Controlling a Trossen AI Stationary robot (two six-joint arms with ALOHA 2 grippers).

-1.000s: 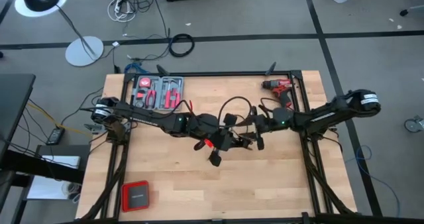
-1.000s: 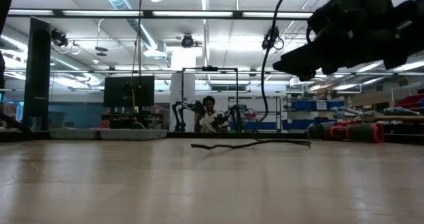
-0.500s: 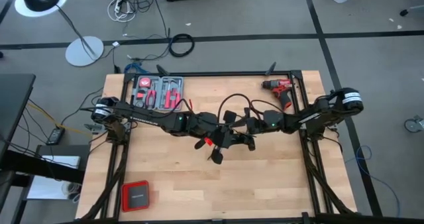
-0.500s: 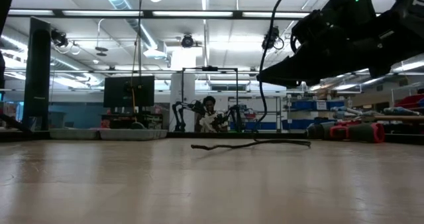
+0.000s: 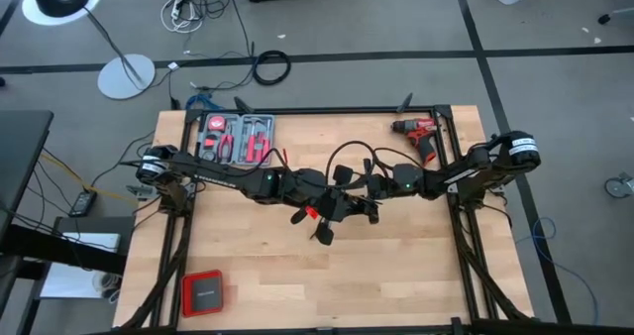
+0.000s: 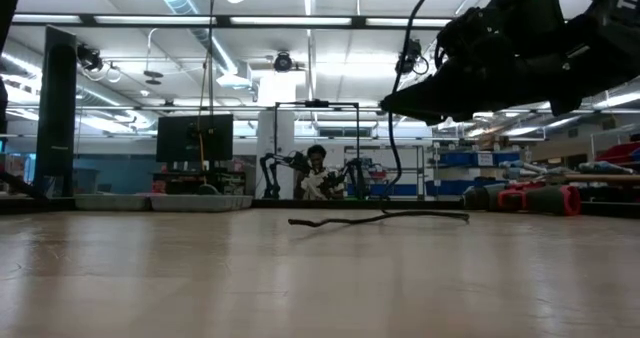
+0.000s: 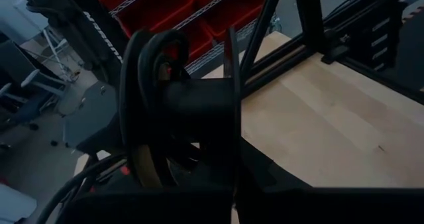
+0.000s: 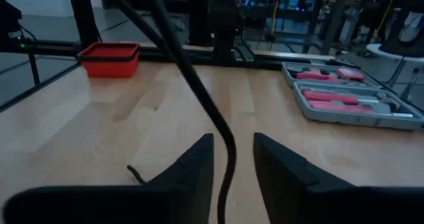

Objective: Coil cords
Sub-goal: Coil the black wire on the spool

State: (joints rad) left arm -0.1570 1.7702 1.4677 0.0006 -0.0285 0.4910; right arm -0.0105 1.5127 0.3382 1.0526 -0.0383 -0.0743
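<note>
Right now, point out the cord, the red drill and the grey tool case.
cord [image 8: 199, 91], right wrist view, on its mid-length above the table.
red drill [image 5: 420, 130], high view, on its body.
grey tool case [image 8: 351, 95], right wrist view, on its open tray.

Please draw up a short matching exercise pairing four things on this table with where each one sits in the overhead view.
Things:
1. red drill
2. grey tool case
3. red box
4. black cord

Places:
A. near left corner
B. far right corner
C. mid-table, running between the right gripper's fingers
D. far left, by the table edge

Pairs: 1-B, 2-D, 3-A, 4-C
</note>
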